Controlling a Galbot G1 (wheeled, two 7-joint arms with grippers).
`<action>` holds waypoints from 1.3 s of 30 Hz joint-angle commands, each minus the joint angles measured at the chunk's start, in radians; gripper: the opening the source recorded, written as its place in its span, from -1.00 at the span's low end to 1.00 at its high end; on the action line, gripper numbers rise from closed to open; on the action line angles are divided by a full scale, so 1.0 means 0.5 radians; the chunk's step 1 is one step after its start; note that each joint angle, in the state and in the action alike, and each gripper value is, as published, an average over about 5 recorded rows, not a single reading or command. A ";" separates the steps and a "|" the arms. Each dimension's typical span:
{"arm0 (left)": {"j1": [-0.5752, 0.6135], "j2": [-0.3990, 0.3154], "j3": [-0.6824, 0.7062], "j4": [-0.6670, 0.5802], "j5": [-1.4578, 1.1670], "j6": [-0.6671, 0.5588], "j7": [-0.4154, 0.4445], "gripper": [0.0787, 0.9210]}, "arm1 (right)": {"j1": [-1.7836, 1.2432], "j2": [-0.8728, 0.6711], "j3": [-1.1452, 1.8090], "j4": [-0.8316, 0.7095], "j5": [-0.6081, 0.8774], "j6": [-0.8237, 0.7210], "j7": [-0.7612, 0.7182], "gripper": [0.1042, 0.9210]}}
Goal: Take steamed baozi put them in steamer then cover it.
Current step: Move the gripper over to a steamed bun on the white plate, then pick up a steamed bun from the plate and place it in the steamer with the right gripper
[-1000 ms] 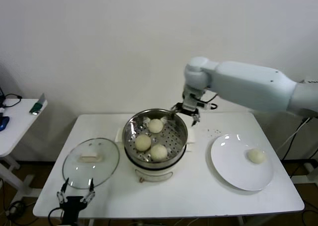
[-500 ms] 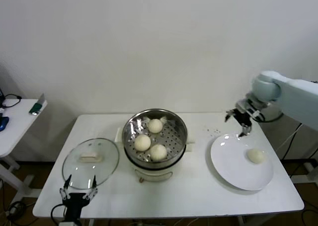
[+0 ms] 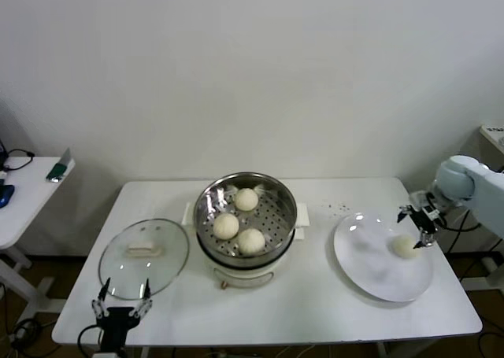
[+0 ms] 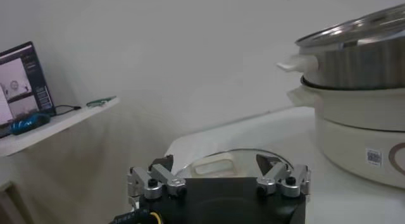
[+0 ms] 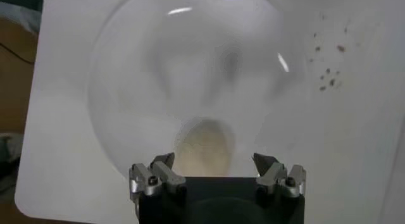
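Nearest the robot, the left gripper (image 3: 120, 309) is seen parked at the front edge of the white surface (image 3: 315, 303), its jaws spread and empty, just in front of the cover (image 3: 144, 256), which lies flat on the surface to the left of the steamer (image 3: 246, 220), handle up. The steamer stands at the middle of the surface on its white base, uncovered, and three steamed baozi (image 3: 239, 221) are seen resting on its perforated tray. To the right, well apart from the steamer, the white plate (image 3: 370, 275) carries the fourth bun (image 3: 406, 246) toward its far right side. The right gripper (image 3: 417, 219) is held just above and beside that bun, at the plate's far right edge; in the right wrist view its jaws are shown released, with the bun (image 5: 203, 147) lying between and beyond the fingertips (image 5: 162, 163), not yet grasped. The step in hand is judged to be the pick-up of the last bun: three of four are already loaded. For the next move, the jaws would need to be lowered so that the bun is straddled evenly, then closed gently, since soft dough is likely to be dented or to slip if squeezed off-centre. After that, a carry across to the free part of the tray would be called for, and the cover would remain to be lifted and set on the steamer's rim
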 commanded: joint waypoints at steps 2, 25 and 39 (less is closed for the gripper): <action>-0.002 -0.008 -0.001 0.006 0.012 0.006 -0.003 0.77 | -0.344 0.154 0.296 -0.358 -0.132 0.002 0.029 0.76; -0.008 -0.013 0.005 0.042 0.043 -0.003 -0.004 0.77 | -0.352 0.324 0.329 -0.503 -0.199 0.023 0.012 0.74; 0.009 -0.015 0.002 0.034 0.043 -0.014 -0.005 0.77 | -0.121 0.285 0.167 -0.426 0.086 -0.076 0.016 0.49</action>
